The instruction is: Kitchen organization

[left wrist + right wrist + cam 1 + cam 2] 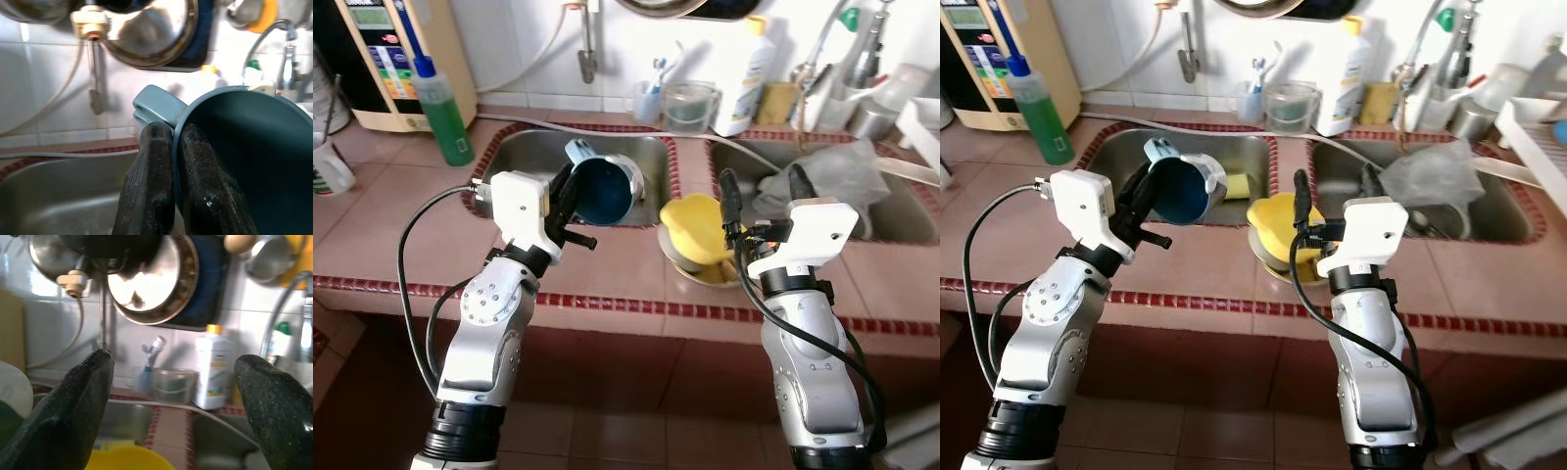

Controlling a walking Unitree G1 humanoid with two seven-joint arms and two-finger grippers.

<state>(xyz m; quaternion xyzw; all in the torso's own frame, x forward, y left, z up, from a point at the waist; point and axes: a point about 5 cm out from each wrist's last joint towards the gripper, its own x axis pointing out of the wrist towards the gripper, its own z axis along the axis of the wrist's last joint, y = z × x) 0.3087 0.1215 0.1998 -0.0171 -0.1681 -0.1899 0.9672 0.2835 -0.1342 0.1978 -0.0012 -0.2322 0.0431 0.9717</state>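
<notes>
My left gripper [570,188] is shut on the rim of a blue mug [607,186], one finger inside and one outside beside the handle. The mug [244,161] is tilted on its side in the air over the left sink [524,157], its mouth facing me. My right gripper [764,191] stands open, fingers pointing forward, just right of a yellow plastic bowl [695,230]. That bowl rests in a steel dish [685,262] on the tiled counter in front of the two sinks. The right fingers [73,406] hold nothing.
A crumpled clear plastic bag [832,171] lies in the right sink. A green soap bottle [445,113] and a water dispenser [396,59] stand back left. A white bottle [749,78], clear tub [690,106] and toothbrush cup [648,98] line the wall. A yellow sponge [1237,186] is in the left sink.
</notes>
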